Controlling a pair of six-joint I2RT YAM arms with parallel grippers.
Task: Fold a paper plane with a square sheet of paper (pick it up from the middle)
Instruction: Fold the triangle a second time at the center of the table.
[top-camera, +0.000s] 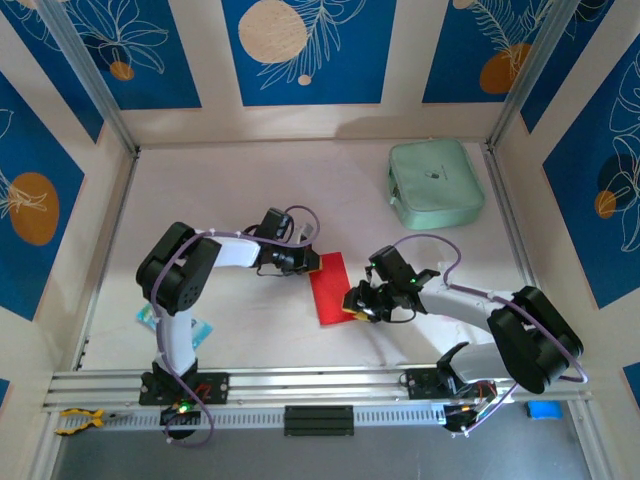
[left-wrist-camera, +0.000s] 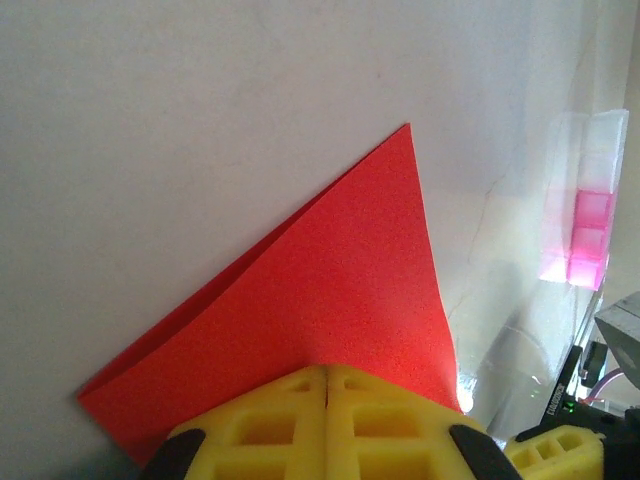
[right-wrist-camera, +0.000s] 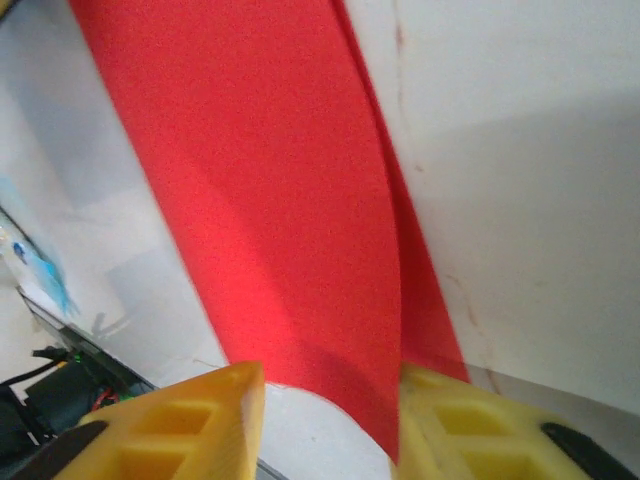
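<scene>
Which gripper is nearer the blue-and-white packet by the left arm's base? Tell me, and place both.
Left. The left gripper is shut on the far corner of the red paper, on the side toward the packet; the right gripper, open, straddles the opposite edge, farther away.

no legible text, labels or numbers

White desk (top-camera: 250, 190) enclosed by blue walls (top-camera: 300, 50) with a flower pattern. A mint-green pouch (top-camera: 435, 183) lies far right. A small blue-and-white packet (top-camera: 200, 328) lies near left. A blue block (top-camera: 543, 409) sits at the near-right corner.
</scene>
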